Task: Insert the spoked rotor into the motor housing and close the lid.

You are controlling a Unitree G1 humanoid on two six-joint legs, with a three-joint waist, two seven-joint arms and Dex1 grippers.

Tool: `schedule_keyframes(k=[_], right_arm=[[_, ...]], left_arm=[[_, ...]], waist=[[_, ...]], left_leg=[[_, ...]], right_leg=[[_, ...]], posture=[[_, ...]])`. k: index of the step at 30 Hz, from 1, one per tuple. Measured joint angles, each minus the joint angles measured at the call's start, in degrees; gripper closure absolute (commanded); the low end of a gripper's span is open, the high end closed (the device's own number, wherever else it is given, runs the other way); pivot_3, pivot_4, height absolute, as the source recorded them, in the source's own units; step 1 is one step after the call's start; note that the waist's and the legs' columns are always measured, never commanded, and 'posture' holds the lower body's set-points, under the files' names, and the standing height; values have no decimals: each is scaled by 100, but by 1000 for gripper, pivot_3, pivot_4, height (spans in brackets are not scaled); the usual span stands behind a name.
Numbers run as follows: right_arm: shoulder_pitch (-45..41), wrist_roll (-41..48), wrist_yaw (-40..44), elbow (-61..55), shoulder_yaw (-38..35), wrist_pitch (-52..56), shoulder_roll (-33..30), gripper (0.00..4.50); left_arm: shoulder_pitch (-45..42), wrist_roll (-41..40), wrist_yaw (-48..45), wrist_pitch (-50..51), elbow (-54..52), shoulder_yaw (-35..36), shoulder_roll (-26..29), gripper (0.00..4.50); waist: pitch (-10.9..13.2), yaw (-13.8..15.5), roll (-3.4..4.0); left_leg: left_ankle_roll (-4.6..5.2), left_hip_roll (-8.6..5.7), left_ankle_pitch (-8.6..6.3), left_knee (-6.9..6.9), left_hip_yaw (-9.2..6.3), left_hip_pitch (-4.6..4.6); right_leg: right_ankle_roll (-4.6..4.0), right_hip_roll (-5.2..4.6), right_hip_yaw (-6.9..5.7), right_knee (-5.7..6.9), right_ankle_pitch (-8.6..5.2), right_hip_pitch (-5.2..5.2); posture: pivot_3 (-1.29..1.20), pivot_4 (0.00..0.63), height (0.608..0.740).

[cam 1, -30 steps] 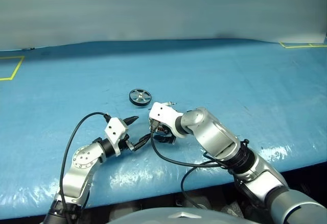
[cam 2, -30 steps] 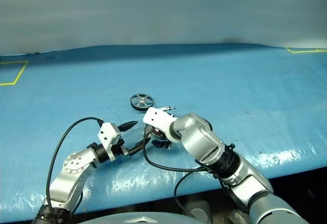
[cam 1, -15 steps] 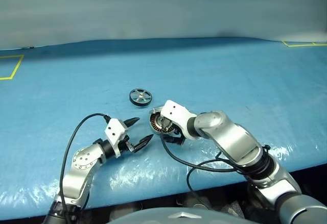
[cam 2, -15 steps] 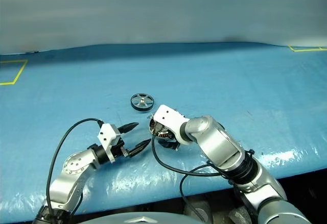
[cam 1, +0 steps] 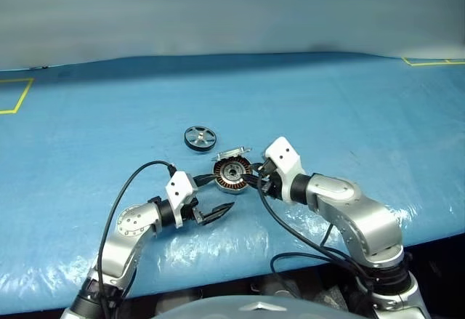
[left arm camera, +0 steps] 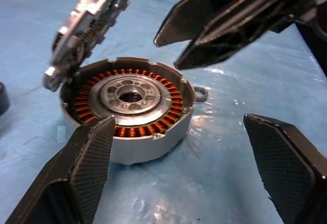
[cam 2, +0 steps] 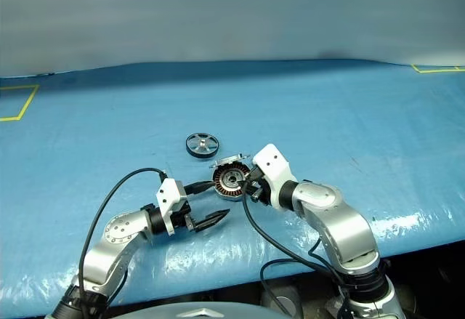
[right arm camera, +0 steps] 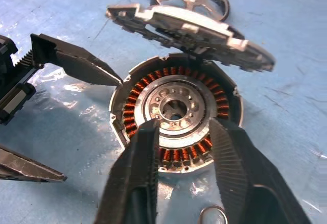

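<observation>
The motor housing lies open on the blue table, its copper windings ringing a silver hub. The lid leans tilted on the housing's far rim, toothed face down. The dark spoked rotor lies flat on the table just beyond, apart from both grippers. On the housing's left my left gripper stands wide open, its fingers level with the rim and holding nothing. My right gripper hovers at the housing's right rim, its jaws narrowed to a small gap with nothing between them.
A small metal ring lies on the table beside the housing on its right. Yellow tape marks sit at the far left and far right. The table's front edge runs close below both arms.
My right arm swung rightward off the housing, uncovering its windings, and its jaws narrowed. My left gripper shifted right toward the housing, still open. Rotor and lid stayed put.
</observation>
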Motion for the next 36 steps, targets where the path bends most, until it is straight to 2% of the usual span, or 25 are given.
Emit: schedule_keyframes(k=[2, 11, 22, 36], right_arm=[[109, 77, -11, 3, -88, -194, -7, 4363], [-189, 237, -175, 324, 55, -778, 149, 4363], [-962, 235, -288, 1199, 565, -1234, 465, 4363], [-1331, -55, -1042, 2402, 187, -1953, 927, 4363]], left_arm=[[-117, 2, -101, -115, 197, 1, 0, 220], [-469, 0, -410, -635, 906, 66, -27, 220], [-559, -2, -410, -429, 817, 56, -59, 220], [-464, 3, -242, -53, 408, 16, -22, 220]], waist=[[0, 3, 0], [0, -1, 0], [0, 4, 0], [1, -1, 1]], left_leg=[[-1, 0, 1, 0, -1, 1], [0, -1, 2, 4, 2, 4], [1, -1, 1, 4, 4, 3], [-7, -1, 5, 3, 11, 3]], right_leg=[[-2, 3, 0, 1, -2, 0], [-24, 2, 5, 3, -13, 3], [5, 1, 5, -1, 5, 5], [6, 1, 7, 0, 6, 3]], posture=[[0, 150, 740], [0, 150, 740], [0, 150, 740], [0, 150, 740]])
